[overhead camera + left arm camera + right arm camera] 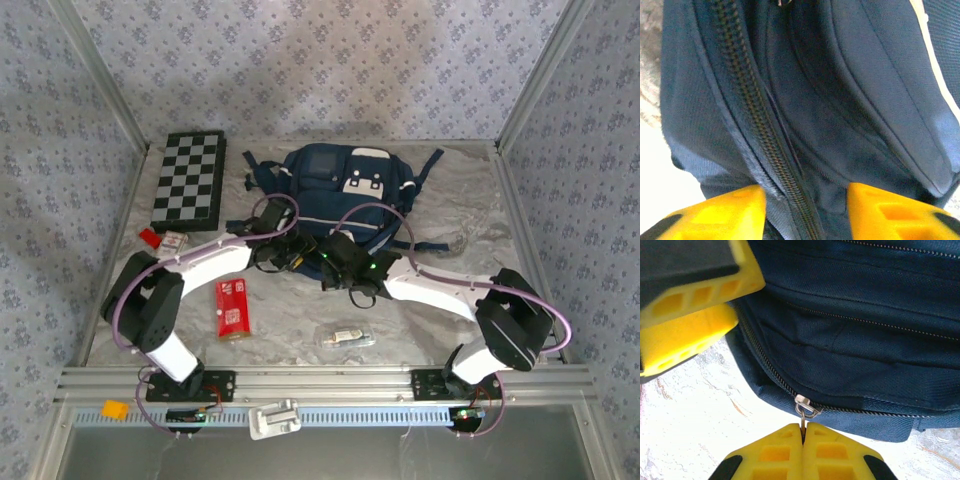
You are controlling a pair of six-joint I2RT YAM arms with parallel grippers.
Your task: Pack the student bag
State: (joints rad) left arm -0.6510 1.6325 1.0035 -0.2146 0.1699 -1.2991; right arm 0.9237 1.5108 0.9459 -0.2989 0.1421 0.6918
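Left claw (287,250) and right claw (336,260) at near edge of student bag (340,190)

Student bag (335,195) is matt navy woven cloth with a coarse visible weave and smoother white panels; its zipper (755,130) has dull dark metal teeth, and the zipper pull (805,407) is shiny bare metal. Right end effector (802,434) and left end effector (805,202) have matt yellow moulded plastic fingers. Table (430,320) cover is a crinkled pale sheet with a slight sheen; chessboard (188,178) looks smooth, red packet (232,308) glossy.
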